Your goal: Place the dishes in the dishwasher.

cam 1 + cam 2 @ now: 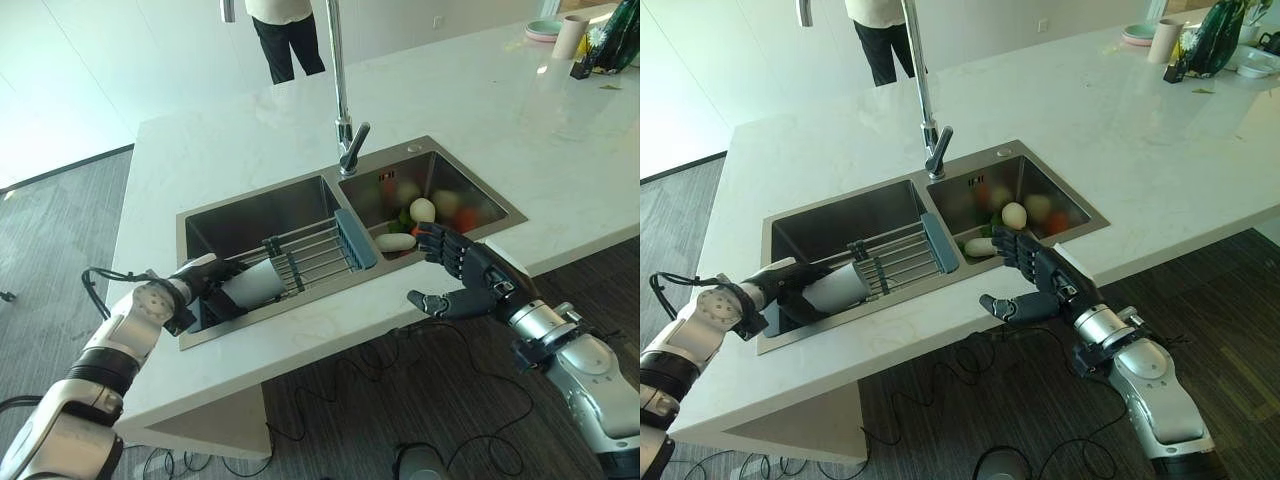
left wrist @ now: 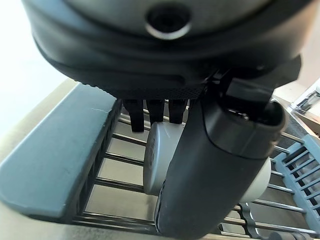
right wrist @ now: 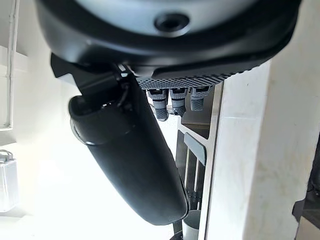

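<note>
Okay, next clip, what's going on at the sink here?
The left hand is curled round a white cup that lies on its side on the wire rack across the left basin of the sink. The right hand hovers open at the counter's front edge, near the right basin, where vegetables sit. A person stands beyond the counter.

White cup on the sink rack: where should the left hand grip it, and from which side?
Grip the white cup round its smooth body, coming from the robot's left: it lies on its side on the rack and the left hand is already curled round that end.
</note>
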You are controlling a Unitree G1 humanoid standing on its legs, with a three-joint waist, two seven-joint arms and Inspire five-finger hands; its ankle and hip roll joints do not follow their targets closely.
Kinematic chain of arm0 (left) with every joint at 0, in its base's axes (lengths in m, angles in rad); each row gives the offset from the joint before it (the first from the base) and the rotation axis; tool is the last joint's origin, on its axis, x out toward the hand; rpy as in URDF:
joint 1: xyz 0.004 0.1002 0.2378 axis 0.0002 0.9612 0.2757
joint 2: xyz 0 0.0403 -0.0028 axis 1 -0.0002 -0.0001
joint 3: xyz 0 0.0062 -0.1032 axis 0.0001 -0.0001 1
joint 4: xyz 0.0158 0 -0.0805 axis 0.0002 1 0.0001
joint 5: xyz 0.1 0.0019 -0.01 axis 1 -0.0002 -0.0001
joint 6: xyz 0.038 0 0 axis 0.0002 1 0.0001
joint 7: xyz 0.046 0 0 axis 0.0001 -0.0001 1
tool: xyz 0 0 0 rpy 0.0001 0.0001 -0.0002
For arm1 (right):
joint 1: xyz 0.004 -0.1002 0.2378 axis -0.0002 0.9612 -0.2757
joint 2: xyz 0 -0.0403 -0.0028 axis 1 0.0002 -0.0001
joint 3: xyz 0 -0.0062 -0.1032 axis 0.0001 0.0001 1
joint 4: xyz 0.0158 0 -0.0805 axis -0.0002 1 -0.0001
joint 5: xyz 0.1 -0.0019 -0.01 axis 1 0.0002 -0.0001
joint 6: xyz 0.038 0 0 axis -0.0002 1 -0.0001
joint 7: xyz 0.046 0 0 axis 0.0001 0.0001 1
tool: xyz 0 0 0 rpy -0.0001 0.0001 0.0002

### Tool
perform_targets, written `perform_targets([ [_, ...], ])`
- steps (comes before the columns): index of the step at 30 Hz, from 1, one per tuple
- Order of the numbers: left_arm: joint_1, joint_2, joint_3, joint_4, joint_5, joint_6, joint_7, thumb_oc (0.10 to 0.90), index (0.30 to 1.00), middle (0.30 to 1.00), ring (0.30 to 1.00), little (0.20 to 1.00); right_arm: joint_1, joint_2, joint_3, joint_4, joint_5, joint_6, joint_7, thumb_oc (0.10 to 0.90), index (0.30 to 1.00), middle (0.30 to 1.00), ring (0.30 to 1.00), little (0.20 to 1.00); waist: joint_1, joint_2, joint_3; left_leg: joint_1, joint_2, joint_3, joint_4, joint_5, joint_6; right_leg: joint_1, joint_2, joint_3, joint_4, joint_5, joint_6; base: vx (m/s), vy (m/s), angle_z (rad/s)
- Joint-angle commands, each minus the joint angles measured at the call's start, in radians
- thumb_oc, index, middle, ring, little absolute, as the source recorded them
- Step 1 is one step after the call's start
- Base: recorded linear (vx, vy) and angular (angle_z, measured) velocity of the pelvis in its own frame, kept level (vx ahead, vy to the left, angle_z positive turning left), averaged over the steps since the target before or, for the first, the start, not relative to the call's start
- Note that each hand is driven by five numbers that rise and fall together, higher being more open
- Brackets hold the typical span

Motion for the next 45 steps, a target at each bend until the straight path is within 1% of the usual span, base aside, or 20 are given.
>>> perform_targets([
  [1, -0.145, 0.019, 0.025, 0.024, 0.034, -0.069, 0.068, 0.4, 0.3, 0.3, 0.3, 0.3, -0.117, -0.009, -0.024, -0.036, 0.059, -0.089, 0.0, 0.8, 0.9, 0.9, 0.9, 0.9, -0.009, 0.004, -0.079, 0.011, 0.08, -0.077, 0.117, -0.121, -0.042, 0.043, -0.029, -0.017, -0.046, 0.02, 0.075, 0.0, 0.0, 0.0],
  [4, -0.137, 0.019, 0.025, 0.018, 0.036, -0.067, 0.068, 0.4, 0.3, 0.3, 0.3, 0.3, -0.108, -0.008, -0.025, -0.036, 0.057, -0.094, 0.004, 0.8, 0.9, 0.9, 0.9, 0.9, -0.009, 0.003, -0.08, 0.012, 0.08, -0.077, 0.117, -0.121, -0.041, 0.042, -0.029, -0.018, -0.046, 0.02, 0.075, 0.0, 0.0, 0.0],
  [13, -0.127, 0.025, 0.035, 0.008, 0.063, -0.091, 0.127, 0.4, 0.3, 0.3, 0.3, 0.3, -0.103, -0.01, -0.028, -0.038, 0.048, -0.089, 0.001, 0.8, 0.9, 0.9, 0.9, 0.9, -0.008, -0.001, -0.079, 0.011, 0.08, -0.077, 0.117, -0.121, -0.04, 0.042, -0.028, -0.016, -0.046, 0.021, 0.075, 0.0, 0.0, 0.0],
  [18, -0.114, 0.037, 0.059, -0.008, 0.04, -0.12, 0.173, 0.4, 0.3, 0.3, 0.3, 0.3, -0.093, -0.012, -0.032, -0.038, 0.047, -0.092, 0.003, 0.8, 0.9, 0.9, 0.9, 0.9, -0.004, -0.002, -0.078, 0.01, 0.08, -0.079, 0.117, -0.121, -0.041, 0.042, -0.029, -0.017, -0.046, 0.021, 0.076, 0.0, 0.0, 0.0],
  [22, -0.092, 0.048, 0.112, -0.035, -0.016, -0.156, 0.245, 0.4, 0.3, 0.3, 0.3, 0.3, -0.085, -0.008, -0.042, -0.032, 0.04, -0.096, 0.007, 0.8, 0.9, 0.9, 0.9, 0.9, 0.004, -0.005, -0.078, 0.008, 0.08, -0.085, 0.117, -0.12, -0.042, 0.042, -0.032, -0.021, -0.046, 0.02, 0.075, 0.0, 0.0, 0.0],
  [25, -0.063, 0.061, 0.181, -0.066, -0.058, -0.183, 0.304, 0.4, 0.3, 0.3, 0.3, 0.3, -0.077, -0.01, -0.052, -0.034, 0.037, -0.095, 0.005, 0.8, 0.9, 0.9, 0.9, 0.9, 0.013, -0.007, -0.077, 0.007, 0.08, -0.091, 0.117, -0.119, -0.045, 0.044, -0.035, -0.026, -0.046, 0.019, 0.075, 0.0, 0.0, 0.0],
  [27, -0.047, 0.07, 0.219, -0.088, -0.081, -0.193, 0.336, 0.4, 0.3, 0.3, 0.3, 0.3, -0.072, -0.012, -0.058, -0.036, 0.038, -0.096, 0.004, 0.8, 0.9, 0.9, 0.9, 0.9, 0.018, -0.008, -0.078, 0.005, 0.08, -0.094, 0.117, -0.118, -0.047, 0.045, -0.037, -0.029, -0.046, 0.018, 0.075, 0.0, 0.0, 0.0],
  [29, -0.036, 0.071, 0.25, -0.098, -0.096, -0.216, 0.383, 0.4, 0.3, 0.3, 0.3, 0.3, -0.074, -0.01, -0.062, -0.038, 0.038, -0.092, 0.0, 0.8, 0.9, 0.9, 0.9, 0.9, 0.023, -0.009, -0.077, 0.003, 0.079, -0.1, 0.117, -0.118, -0.047, 0.046, -0.039, -0.034, -0.046, 0.017, 0.074, 0.0, 0.0, 0.0],
  [30, -0.014, 0.064, 0.302, -0.133, -0.138, -0.236, 0.413, 0.4, 0.3, 0.3, 0.3, 0.3, -0.07, 0.0, -0.067, -0.044, 0.03, -0.092, -0.007, 0.8, 0.9, 0.9, 0.9, 0.9, 0.033, -0.012, -0.077, 0.001, 0.08, -0.107, 0.117, -0.117, -0.05, 0.049, -0.042, -0.041, -0.046, 0.015, 0.073, -0.01, -0.007, 0.05],
  [33, 0.027, 0.035, 0.356, -0.201, -0.178, -0.248, 0.426, 0.4, 0.3, 0.3, 0.3, 0.3, -0.063, 0.015, -0.081, -0.055, 0.023, -0.097, -0.01, 0.8, 0.9, 0.9, 0.9, 0.9, 0.039, -0.014, -0.076, -0.001, 0.079, -0.116, 0.117, -0.117, -0.05, 0.052, -0.045, -0.048, -0.046, 0.011, 0.071, 0.0, -0.005, 0.11],
  [34, 0.027, 0.035, 0.356, -0.201, -0.178, -0.248, 0.426, 0.4, 0.3, 0.3, 0.3, 0.3, -0.063, 0.015, -0.081, -0.055, 0.023, -0.097, -0.01, 0.8, 0.9, 0.9, 0.9, 0.9, 0.039, -0.014, -0.076, -0.001, 0.079, -0.116, 0.117, -0.117, -0.05, 0.052, -0.045, -0.048, -0.046, 0.011, 0.071, 0.02, -0.037, 0.16],
  [35, 0.109, -0.017, 0.435, -0.347, -0.227, -0.273, 0.455, 0.4, 0.3, 0.3, 0.3, 0.3, -0.052, 0.053, -0.107, -0.077, 0.029, -0.123, -0.026, 0.8, 0.9, 0.9, 0.9, 0.9, 0.058, -0.019, -0.075, -0.004, 0.082, -0.13, 0.117, -0.114, -0.052, 0.06, -0.049, -0.061, -0.046, 0.005, 0.065, 0.0, -0.059, 0.13],
  [36, 0.132, -0.033, 0.452, -0.388, -0.221, -0.275, 0.464, 0.4, 0.3, 0.3, 0.3, 0.3, -0.05, 0.068, -0.116, -0.086, 0.026, -0.131, -0.029, 0.8, 0.9, 0.9, 0.9, 0.9, 0.066, -0.023, -0.076, -0.011, 0.083, -0.132, 0.117, -0.106, -0.053, 0.055, -0.05, -0.064, -0.046, 0.01, 0.062, 0.01, -0.115, 0.21],
  [37, 0.203, -0.067, 0.498, -0.485, -0.201, -0.268, 0.462, 0.4, 0.3, 0.3, 0.3, 0.3, -0.029, 0.1, -0.136, -0.113, 0.021, -0.139, -0.03, 0.8, 0.9, 0.9, 0.9, 0.9, 0.079, -0.027, -0.079, -0.015, 0.084, -0.143, 0.117, -0.103, -0.055, 0.058, -0.051, -0.073, -0.046, 0.007, 0.059, 0.0, -0.105, 0.26],
  [40, 0.286, -0.113, 0.535, -0.609, -0.164, -0.243, 0.473, 0.4, 0.3, 0.3, 0.3, 0.3, -0.005, 0.13, -0.152, -0.143, 0.008, -0.153, -0.036, 0.8, 0.9, 0.9, 0.9, 0.9, 0.1, -0.04, -0.076, -0.017, 0.09, -0.161, 0.117, -0.095, -0.058, 0.068, -0.053, -0.091, -0.046, 0.003, 0.054, 0.01, -0.136, 0.29],
  [41, 0.303, -0.125, 0.545, -0.636, -0.165, -0.233, 0.473, 0.4, 0.3, 0.3, 0.3, 0.3, -0.001, 0.137, -0.154, -0.15, 0.003, -0.155, -0.04, 0.8, 0.9, 0.9, 0.9, 0.9, 0.106, -0.043, -0.075, -0.018, 0.091, -0.166, 0.117, -0.093, -0.06, 0.071, -0.054, -0.097, -0.046, 0.001, 0.053, 0.0, -0.166, 0.41],
  [43, 0.369, -0.172, 0.573, -0.725, -0.19, -0.187, 0.463, 0.4, 0.3, 0.3, 0.3, 0.3, 0.005, 0.157, -0.159, -0.172, -0.012, -0.157, -0.074, 0.8, 0.9, 0.9, 0.9, 0.9, 0.14, -0.055, -0.068, -0.026, 0.102, -0.187, 0.117, -0.078, -0.069, 0.08, -0.052, -0.125, -0.046, -0.004, 0.045, -0.02, -0.225, 0.41],
  [45, 0.399, -0.193, 0.584, -0.756, -0.216, -0.169, 0.473, 0.4, 0.3, 0.3, 0.3, 0.3, 0.007, 0.163, -0.159, -0.183, -0.013, -0.155, -0.083, 0.8, 0.9, 0.9, 0.9, 0.9, 0.151, -0.058, -0.067, -0.033, 0.106, -0.199, 0.117, -0.07, -0.073, 0.083, -0.051, -0.141, -0.046, -0.007, 0.04, -0.01, -0.183, 0.43],
])
